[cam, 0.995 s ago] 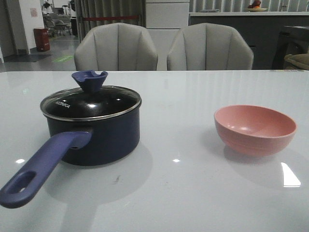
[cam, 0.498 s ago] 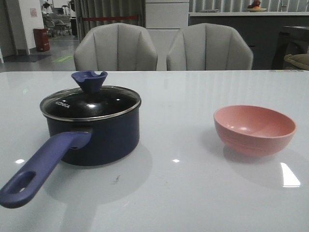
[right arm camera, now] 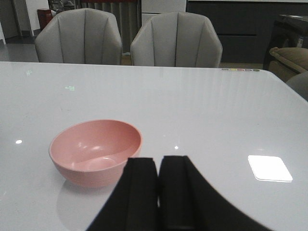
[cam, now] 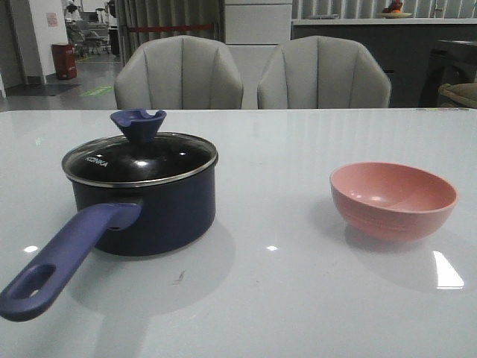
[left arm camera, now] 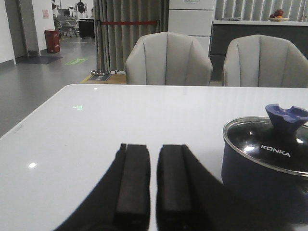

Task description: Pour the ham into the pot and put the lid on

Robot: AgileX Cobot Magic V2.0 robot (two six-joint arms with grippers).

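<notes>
With nothing held, hands [left arm camera: 153, 185] [right arm camera: 159, 192] closed.

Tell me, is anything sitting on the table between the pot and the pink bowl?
Nothing: in the front view only bare white table lies between the pot and the pink bowl.

Two grey chairs [cam: 252, 73] behind glossy white table [cam: 298, 283], curtains [cam: 168, 19]

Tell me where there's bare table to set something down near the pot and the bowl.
The widest bare stretch lies between the pot and the pink bowl. The strip behind both, toward the chairs, is also free. The near-left corner is tighter: the pot's handle juts across it.
</notes>
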